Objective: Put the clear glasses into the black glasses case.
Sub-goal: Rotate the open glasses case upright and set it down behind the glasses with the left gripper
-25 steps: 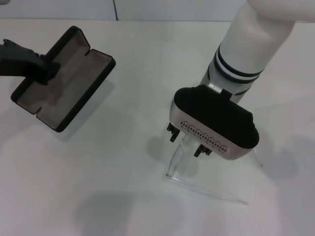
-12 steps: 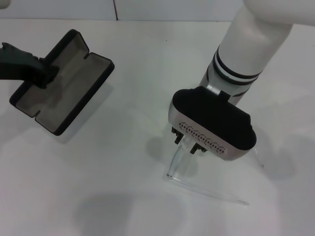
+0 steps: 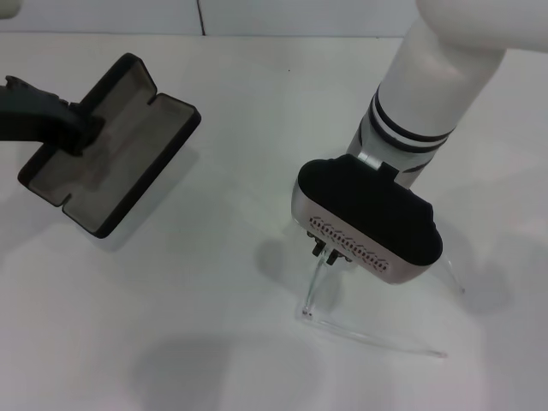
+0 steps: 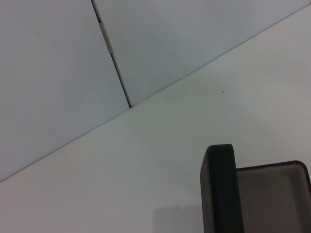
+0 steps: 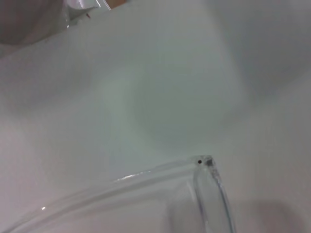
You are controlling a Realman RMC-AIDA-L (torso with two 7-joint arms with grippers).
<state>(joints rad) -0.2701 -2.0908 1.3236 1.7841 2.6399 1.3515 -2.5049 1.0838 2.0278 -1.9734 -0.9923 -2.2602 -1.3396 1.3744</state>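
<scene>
Grasp step in hand, by the look of it. Right hand [image 3: 330,251] down over the glasses [image 3: 360,330], fingers drawn narrow on the clear frame close to one hinge, most of the fingers hidden under the wrist housing. Glasses out on the desk [image 3: 257,128] on the right side, one arm stretching along the near edge, the other poking out past the wrist; impossible to tell whether resting on the desk or just raised off it. In the right wrist view, only the clear frame corner [image 5: 204,167] with its hinge pin, close up.

Case [image 3: 111,141] well apart on the left, held open above the desk with grey lining up, both halves flat. Left hand [image 3: 73,128] reaching in from the left edge, gripping the far half of the case. Left wrist view showing just a case corner [image 4: 218,194] and bare desk.

Next, likely: lift straight up without letting the thin frame twist or slip, carry across to the case, then line up lengthwise with one open half before lowering. Folded or not, arms will need to fit inside.
</scene>
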